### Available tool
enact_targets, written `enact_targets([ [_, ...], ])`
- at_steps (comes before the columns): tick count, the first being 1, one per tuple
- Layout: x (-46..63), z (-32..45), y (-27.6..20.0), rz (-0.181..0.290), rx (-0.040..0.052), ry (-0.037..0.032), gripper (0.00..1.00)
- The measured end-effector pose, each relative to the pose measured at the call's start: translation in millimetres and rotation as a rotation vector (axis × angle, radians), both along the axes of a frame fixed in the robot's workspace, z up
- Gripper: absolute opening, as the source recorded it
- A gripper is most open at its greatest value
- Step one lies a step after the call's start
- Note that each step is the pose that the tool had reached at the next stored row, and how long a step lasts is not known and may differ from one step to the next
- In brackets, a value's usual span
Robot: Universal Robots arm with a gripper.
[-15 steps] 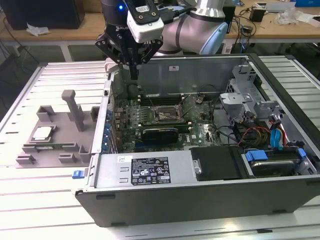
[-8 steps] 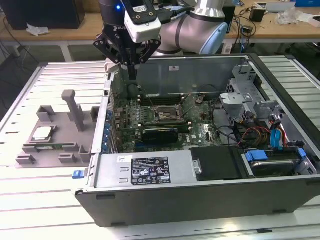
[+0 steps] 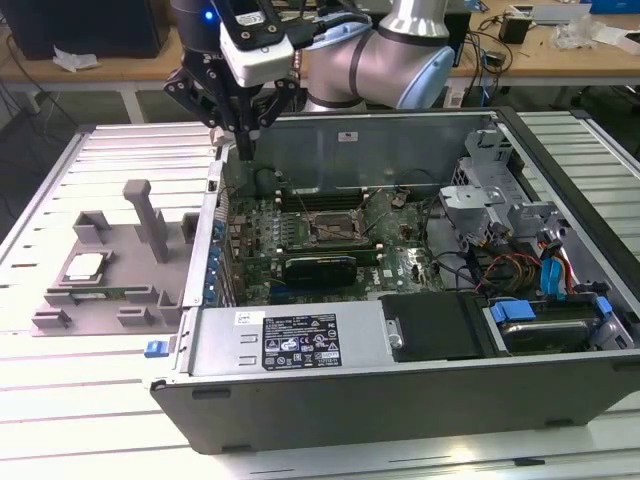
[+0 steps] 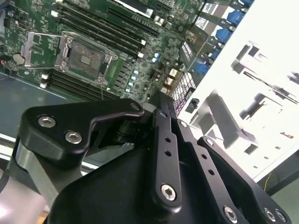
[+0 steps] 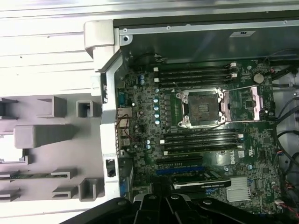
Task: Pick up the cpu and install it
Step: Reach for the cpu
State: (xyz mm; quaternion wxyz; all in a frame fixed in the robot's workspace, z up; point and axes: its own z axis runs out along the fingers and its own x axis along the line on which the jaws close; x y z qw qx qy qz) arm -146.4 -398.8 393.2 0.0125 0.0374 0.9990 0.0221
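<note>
Hovering over the far left corner of the open computer case [image 3: 400, 400], the claw [image 3: 243, 150] points straight down, its fingers pressed together with nothing between them. It hangs just above the case's left wall, clear of the green motherboard [image 3: 300, 255] below.

The cpu [image 3: 85, 266] lies flat, silver top up, in a recess of the grey holder [image 3: 140, 300]. The holder sits on the slatted bench [image 3: 60, 400] outside the case, toward the exterior view's left. The cpu is well apart from the claw, further to the exterior view's left and nearer the camera. A thin green memory stick [image 3: 100, 293] rests in a slot of the same holder, just on the near side of the cpu.

Inside the case, the square socket [image 3: 335, 226] sits mid-board, to the right of the claw. In the first wrist view the socket [image 5: 202, 108] shows its dark contact bed, with its metal frame folded aside
</note>
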Motion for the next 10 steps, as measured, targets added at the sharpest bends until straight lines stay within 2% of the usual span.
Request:
enact_targets([
  [10,-11.2,0.0,0.0,0.0,0.0,0.0,0.11],
])
